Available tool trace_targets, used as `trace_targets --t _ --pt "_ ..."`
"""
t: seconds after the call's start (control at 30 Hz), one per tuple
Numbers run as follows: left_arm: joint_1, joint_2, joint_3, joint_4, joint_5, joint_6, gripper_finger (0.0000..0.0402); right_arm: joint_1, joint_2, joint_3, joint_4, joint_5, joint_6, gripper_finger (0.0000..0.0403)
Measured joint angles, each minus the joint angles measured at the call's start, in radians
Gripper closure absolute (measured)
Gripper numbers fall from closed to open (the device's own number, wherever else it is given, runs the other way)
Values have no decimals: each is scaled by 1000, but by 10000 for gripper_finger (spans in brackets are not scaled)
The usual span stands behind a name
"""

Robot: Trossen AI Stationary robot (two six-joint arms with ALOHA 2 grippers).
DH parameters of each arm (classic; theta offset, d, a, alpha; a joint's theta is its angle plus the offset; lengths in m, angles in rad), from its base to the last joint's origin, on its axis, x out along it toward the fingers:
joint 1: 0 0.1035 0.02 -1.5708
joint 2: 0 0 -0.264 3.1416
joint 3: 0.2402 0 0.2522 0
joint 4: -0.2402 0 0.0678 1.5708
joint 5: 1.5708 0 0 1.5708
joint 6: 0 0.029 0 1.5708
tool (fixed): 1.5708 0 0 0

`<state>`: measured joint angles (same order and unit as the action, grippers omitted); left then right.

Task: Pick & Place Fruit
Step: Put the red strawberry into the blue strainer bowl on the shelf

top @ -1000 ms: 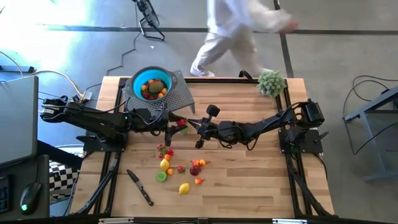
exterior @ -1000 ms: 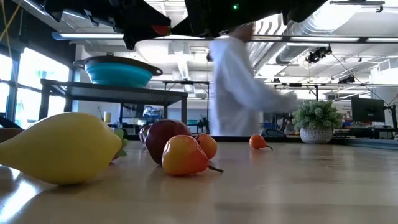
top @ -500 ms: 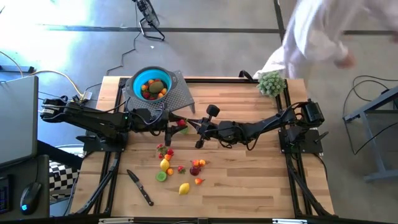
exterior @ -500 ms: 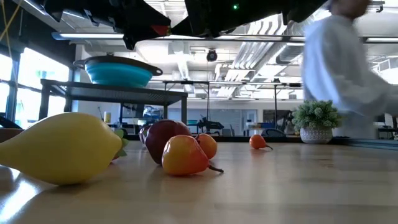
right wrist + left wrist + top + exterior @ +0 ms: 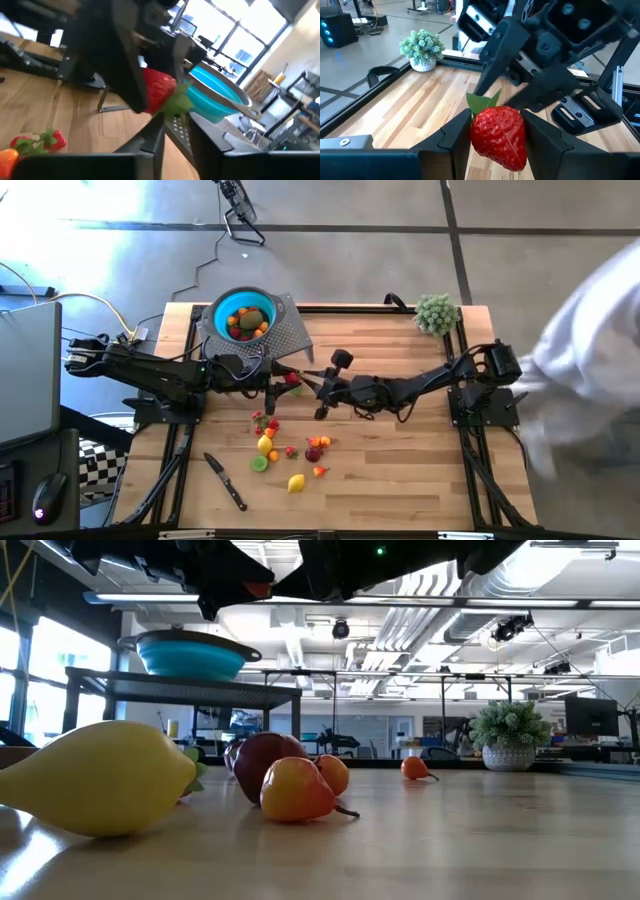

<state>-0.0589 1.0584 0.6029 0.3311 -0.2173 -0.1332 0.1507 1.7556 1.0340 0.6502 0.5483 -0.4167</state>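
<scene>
your left gripper [image 5: 496, 131] is squeezing a red strawberry [image 5: 499, 134] between its two fingers, up in the air over the middle of the wooden table [image 5: 400, 470]. your right gripper [image 5: 312, 383] is right in front of it, and its fingers sit on each side of the strawberry's green leaf [image 5: 176, 104]. you cannot tell if they are pinching the leaf or have let go. the teal bowl [image 5: 243, 317] on its grey stand at the back already has some fruit inside. more little fruits lie loose near the front, like a yellow lemon [image 5: 296, 482] and a dark red one [image 5: 314, 453]. a knife [image 5: 225, 481] lies beside them.
</scene>
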Motion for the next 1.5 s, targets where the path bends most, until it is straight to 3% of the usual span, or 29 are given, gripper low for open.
trace_targets --t 0.17,0.4,0.57,0.9,1.23,1.5 --pt "-1 0 0 0 2 0 251 24 -12 0 -6 36 -35 260" --pt "0 0 0 -1 -2 0 251 67 -37 -1 -81 253 -50 187" --pt "0 -6 0 -7 -2 4 251 88 -39 0 -133 366 -51 180" --pt "0 -138 1 -67 -21 71 251 83 -38 0 -278 369 144 192" --pt "0 -336 1 -203 -230 154 251 62 -38 0 -306 338 239 192" --pt "0 -436 0 -255 -553 260 251 49 -38 0 -303 323 266 192"
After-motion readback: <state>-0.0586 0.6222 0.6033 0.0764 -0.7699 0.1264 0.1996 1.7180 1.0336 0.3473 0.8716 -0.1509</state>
